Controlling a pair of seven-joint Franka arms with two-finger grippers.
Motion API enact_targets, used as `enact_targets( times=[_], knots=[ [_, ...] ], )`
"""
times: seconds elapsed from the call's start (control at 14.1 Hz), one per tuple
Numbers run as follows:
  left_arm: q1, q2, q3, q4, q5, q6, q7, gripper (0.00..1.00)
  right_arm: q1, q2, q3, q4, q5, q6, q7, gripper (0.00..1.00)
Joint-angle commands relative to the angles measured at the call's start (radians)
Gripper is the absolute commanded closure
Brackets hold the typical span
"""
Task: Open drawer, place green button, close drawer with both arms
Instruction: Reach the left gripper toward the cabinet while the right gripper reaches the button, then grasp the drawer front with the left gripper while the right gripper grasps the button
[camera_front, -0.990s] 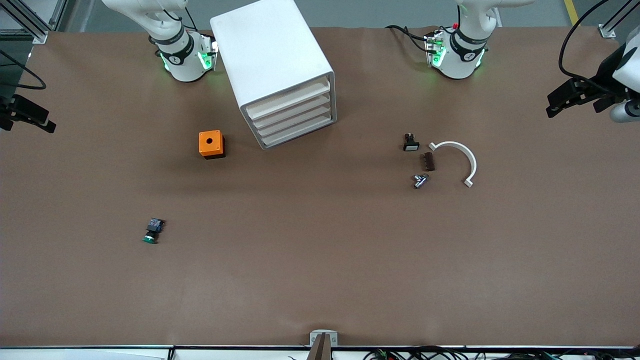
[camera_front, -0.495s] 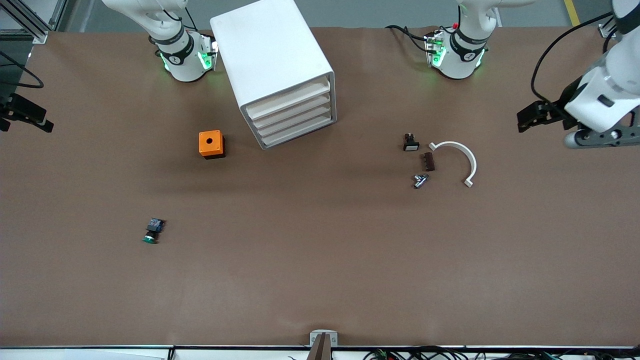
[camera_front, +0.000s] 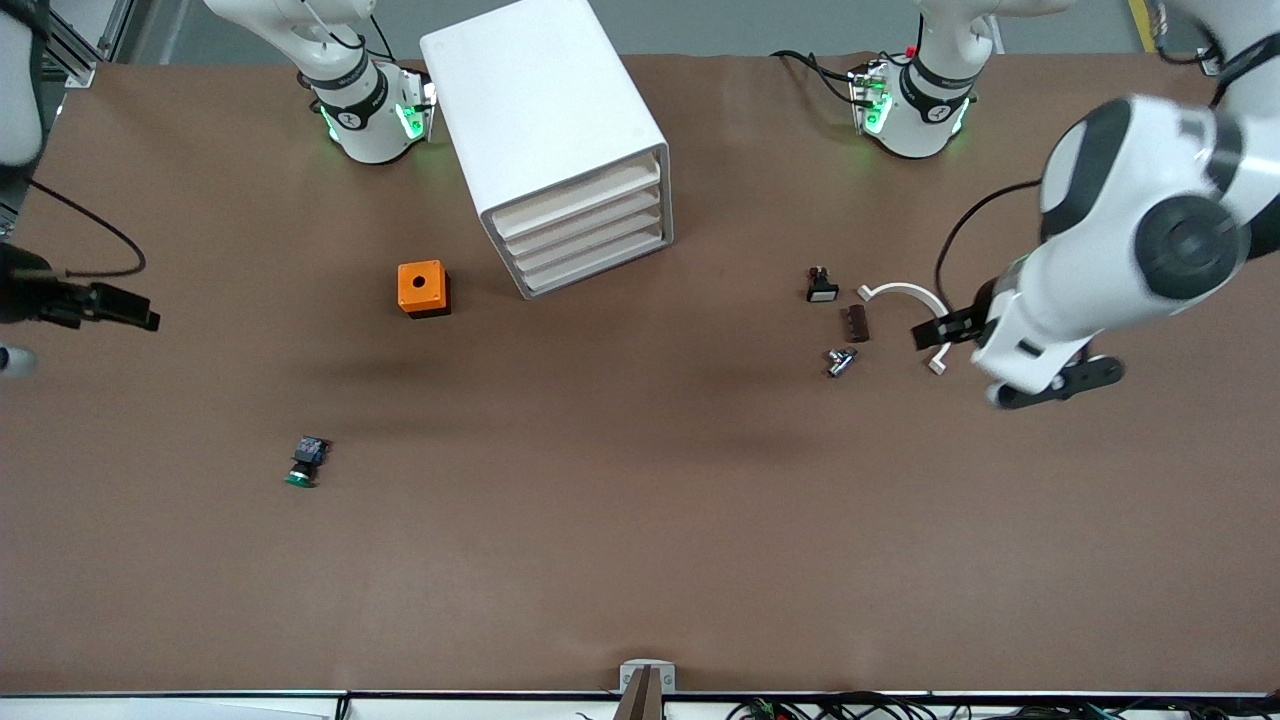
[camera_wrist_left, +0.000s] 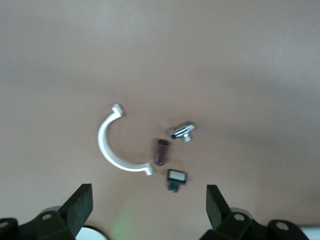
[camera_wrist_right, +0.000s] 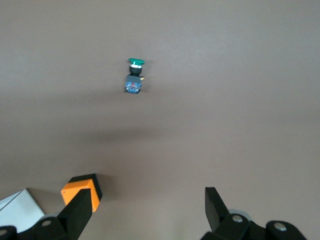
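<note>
The white cabinet (camera_front: 545, 120) stands between the arm bases with its four drawers (camera_front: 585, 235) all shut. The green-capped button (camera_front: 303, 463) lies on its side on the table, nearer to the front camera than the orange box (camera_front: 422, 288); it also shows in the right wrist view (camera_wrist_right: 135, 76). My right gripper (camera_front: 125, 307) is open and empty in the air at the right arm's end of the table (camera_wrist_right: 147, 205). My left gripper (camera_front: 940, 330) is open and empty over the white arc piece (camera_front: 925, 305) and shows in the left wrist view (camera_wrist_left: 147, 205).
A black button with a white face (camera_wrist_left: 176, 177), a brown block (camera_wrist_left: 161, 151) and a small metal part (camera_wrist_left: 182, 131) lie beside the white arc (camera_wrist_left: 112, 147). The orange box (camera_wrist_right: 82, 189) and a cabinet corner (camera_wrist_right: 14, 210) show in the right wrist view.
The left arm has swung in from the table's edge to over the white arc. The right gripper has moved inward and lower over its end of the table. Nothing on the table moved.
</note>
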Motion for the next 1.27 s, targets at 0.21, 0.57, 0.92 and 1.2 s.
enact_targets(
  times=[0.21,0.57,0.92,1.2],
  knots=[
    [-0.163,0.284,-0.001,0.107,-0.015,0.131,-0.445,0.0,-0.01,0.046,0.011,0.007,-0.002,0.065,0.075,0.0],
    [-0.284,0.394,0.0,0.115,-0.099,0.203,-0.826,0.0,0.047,0.102,0.011,-0.096,-0.002,0.261,0.201,0.0],
    [-0.376,0.452,0.0,0.109,-0.289,0.222,-1.139,0.0,0.062,0.203,0.013,-0.22,0.008,0.551,0.265,0.0],
    [-0.407,0.489,0.0,0.107,-0.485,0.225,-1.353,0.01,0.056,0.286,0.013,-0.268,0.012,0.717,0.27,0.0]
  ],
)
